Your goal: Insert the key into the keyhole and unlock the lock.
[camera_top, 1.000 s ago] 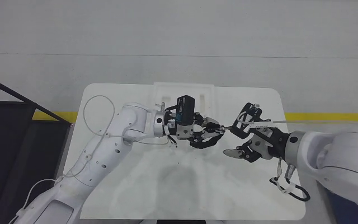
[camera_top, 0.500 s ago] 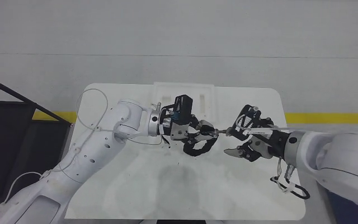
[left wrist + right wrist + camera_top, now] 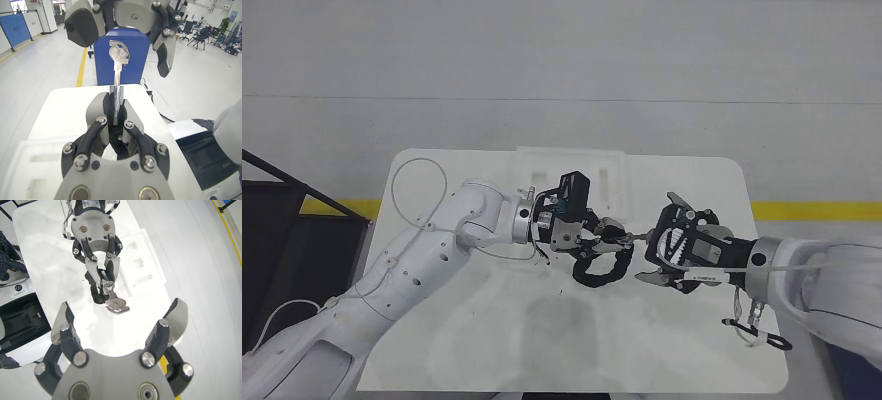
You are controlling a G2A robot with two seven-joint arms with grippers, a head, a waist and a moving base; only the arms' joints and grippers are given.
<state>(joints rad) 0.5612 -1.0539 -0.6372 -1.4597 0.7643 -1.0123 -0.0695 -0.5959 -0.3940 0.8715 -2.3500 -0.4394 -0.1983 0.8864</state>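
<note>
No text, number or sign could be read: faint white marks were seen on the blue partition (image 3: pixel 16 31) and on a label (image 3: pixel 90 203) on an arm, but none could be made out.

Overhead; 2 opposed wrist-cams, shared key (image 3: pixel 117 66)

Bright, even light; fisheye bowing in wrist views
</note>
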